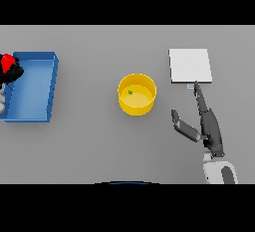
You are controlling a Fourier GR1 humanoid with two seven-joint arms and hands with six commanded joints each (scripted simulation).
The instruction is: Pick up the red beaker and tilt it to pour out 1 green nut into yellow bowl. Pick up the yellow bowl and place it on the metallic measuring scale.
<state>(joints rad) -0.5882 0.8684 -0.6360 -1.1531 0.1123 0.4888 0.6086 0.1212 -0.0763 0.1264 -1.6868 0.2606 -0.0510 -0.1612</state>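
Observation:
The yellow bowl (137,94) stands upright at the middle of the table with one small green nut (130,92) inside it. To its right and a little farther back lies the flat metallic scale (190,65). My right hand (208,124) is open near the scale's front edge, fingers pointing toward it, thumb spread toward the bowl, touching neither. At the far left edge my left hand (11,72) is curled round the red beaker (7,62), over the blue bin; only part of both shows.
A blue rectangular bin (35,86) sits at the left side of the table, under the left hand and beaker.

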